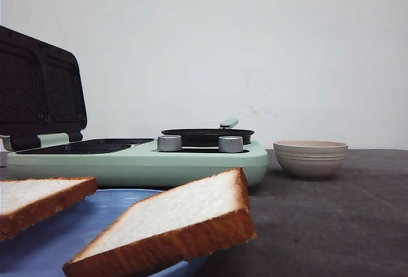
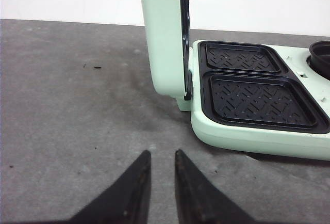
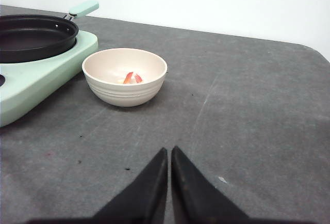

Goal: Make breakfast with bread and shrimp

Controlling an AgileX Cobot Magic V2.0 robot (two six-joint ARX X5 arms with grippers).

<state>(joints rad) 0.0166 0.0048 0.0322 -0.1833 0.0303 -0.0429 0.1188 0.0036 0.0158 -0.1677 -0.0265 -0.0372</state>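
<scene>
A plain white wall (image 1: 268, 41) fills the upper part of the front view, bare apart from a few faint smudges toward 3 o'clock of center. Below it, a dark grey tabletop (image 1: 331, 219) with a fine woven texture runs from the 3 o'clock edge down to 5 o'clock. The wrist views show the same surface (image 2: 67, 110) scuffed and lightly speckled, meeting the wall in a straight line. Light is soft and even, with shallow shadows.

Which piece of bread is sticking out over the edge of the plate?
The bread slice on the right: its corner pokes past the blue plate rim. The left slice is cut off by the picture's edge.
</scene>
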